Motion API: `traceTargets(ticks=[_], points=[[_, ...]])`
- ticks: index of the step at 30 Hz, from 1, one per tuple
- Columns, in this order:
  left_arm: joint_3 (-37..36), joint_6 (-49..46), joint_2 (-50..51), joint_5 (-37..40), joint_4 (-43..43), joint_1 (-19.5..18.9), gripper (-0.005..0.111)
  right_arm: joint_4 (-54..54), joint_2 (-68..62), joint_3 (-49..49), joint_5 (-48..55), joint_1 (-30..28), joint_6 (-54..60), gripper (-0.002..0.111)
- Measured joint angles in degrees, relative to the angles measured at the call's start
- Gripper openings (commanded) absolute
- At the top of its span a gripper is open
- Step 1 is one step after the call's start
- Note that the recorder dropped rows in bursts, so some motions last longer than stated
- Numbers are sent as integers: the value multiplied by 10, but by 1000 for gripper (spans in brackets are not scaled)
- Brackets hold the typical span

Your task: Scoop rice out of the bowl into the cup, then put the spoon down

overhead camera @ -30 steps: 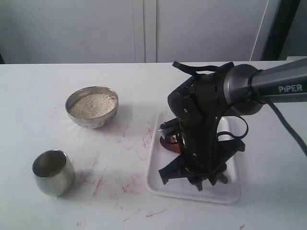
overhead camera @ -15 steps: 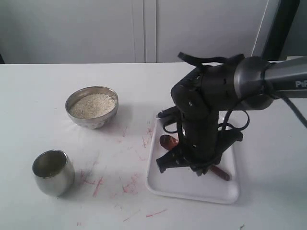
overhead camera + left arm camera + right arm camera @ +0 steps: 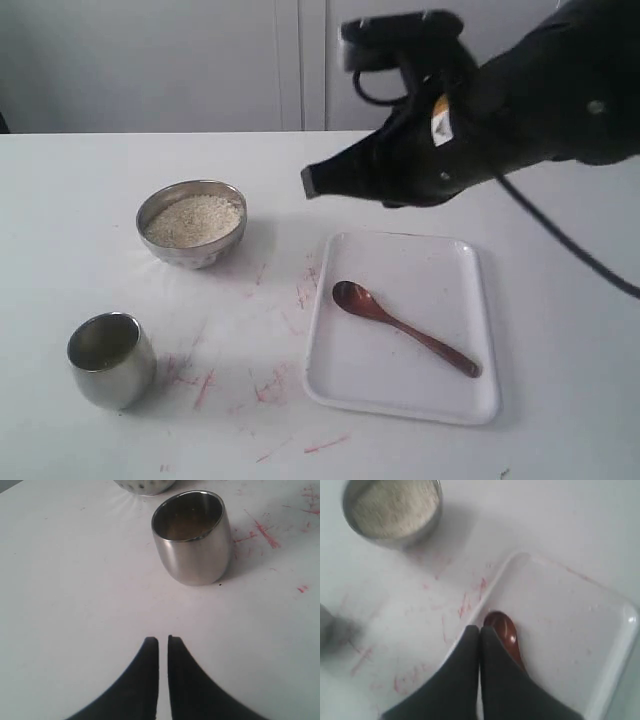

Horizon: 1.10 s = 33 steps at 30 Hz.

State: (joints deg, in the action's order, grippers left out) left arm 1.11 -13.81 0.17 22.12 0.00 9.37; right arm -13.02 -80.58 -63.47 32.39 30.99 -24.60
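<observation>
The dark wooden spoon (image 3: 400, 325) lies flat on the white tray (image 3: 440, 270), its oval bowl toward the table's middle. My right gripper (image 3: 312, 182) hangs high above the tray, shut on nothing; in the right wrist view its tips (image 3: 480, 630) hover over the spoon (image 3: 505, 632). The steel bowl (image 3: 192, 222) holds off-white rice (image 3: 195, 218). The steel cup (image 3: 110, 358) stands at the front left. In the left wrist view my left gripper (image 3: 163, 640) is open and empty, a short way from the cup (image 3: 192, 537), which has a beige patch low inside.
Red smears (image 3: 270, 385) mark the white tabletop between cup, bowl and tray. A pale wall stands behind the table's far edge. The tray's rim (image 3: 485, 597) runs close to the smears. The bowl's underside (image 3: 145, 485) shows just beyond the cup.
The right gripper closed its jaws empty and rose from the tray to high above it, swinging up toward the camera. The spoon stays lying on the tray, now uncovered.
</observation>
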Motion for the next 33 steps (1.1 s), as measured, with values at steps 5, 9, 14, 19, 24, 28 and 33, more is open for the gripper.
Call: traceTargets(ticks=[5, 9, 14, 19, 24, 28, 33], points=[[0, 0, 0, 0, 0, 0, 14, -6, 108, 39, -65, 0, 24, 0], [0, 0, 0, 0, 0, 0, 14, -8, 192, 73, -97, 0, 55, 0], [0, 0, 0, 0, 0, 0, 14, -8, 300, 119, -135, 0, 72, 0], [0, 0, 0, 0, 0, 0, 14, -8, 449, 179, -162, 0, 80, 0], [0, 0, 0, 0, 0, 0, 14, -8, 575, 231, -164, 0, 88, 0], [0, 0, 0, 0, 0, 0, 14, -8, 657, 271, -162, 0, 88, 0], [0, 0, 0, 0, 0, 0, 14, -8, 742, 320, -164, 0, 88, 0]])
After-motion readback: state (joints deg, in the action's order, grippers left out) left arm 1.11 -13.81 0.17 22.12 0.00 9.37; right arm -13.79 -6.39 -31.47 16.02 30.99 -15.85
